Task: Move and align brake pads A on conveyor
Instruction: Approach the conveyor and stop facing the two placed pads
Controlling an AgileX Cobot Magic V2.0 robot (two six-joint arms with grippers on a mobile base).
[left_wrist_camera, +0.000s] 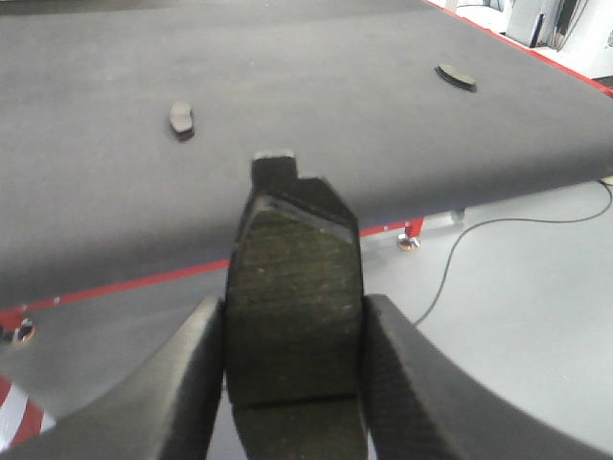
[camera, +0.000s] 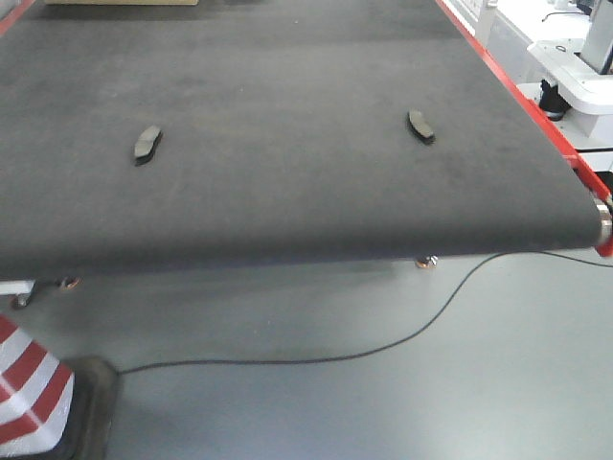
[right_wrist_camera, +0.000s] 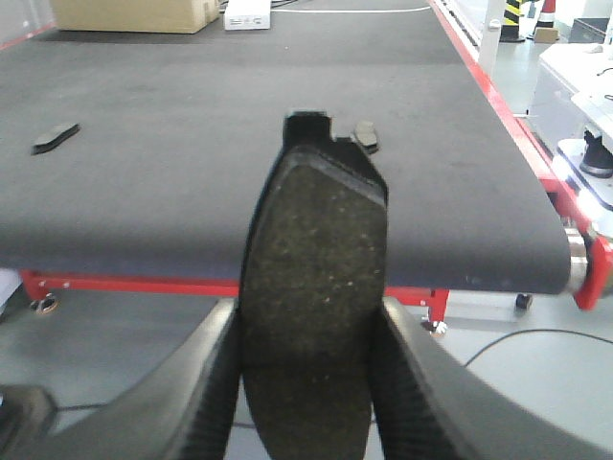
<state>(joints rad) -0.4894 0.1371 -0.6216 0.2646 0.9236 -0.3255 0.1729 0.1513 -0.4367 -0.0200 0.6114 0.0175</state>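
Pads on belt: left pad (camera: 146, 144) and right pad (camera: 420, 126) lie flat on the conveyor (camera: 287, 182), well apart.
Left fingers (left_wrist_camera: 293, 374): clamped on a third pad (left_wrist_camera: 292, 297), held upright off the belt's near edge.
Right fingers (right_wrist_camera: 308, 383): clamped on a fourth pad (right_wrist_camera: 311, 287), upright, likewise off the belt.
Floor: black cable (camera: 383, 350).

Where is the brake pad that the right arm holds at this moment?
In the right wrist view, the held brake pad stands clamped between the right gripper jaws, off the conveyor, before its near end.
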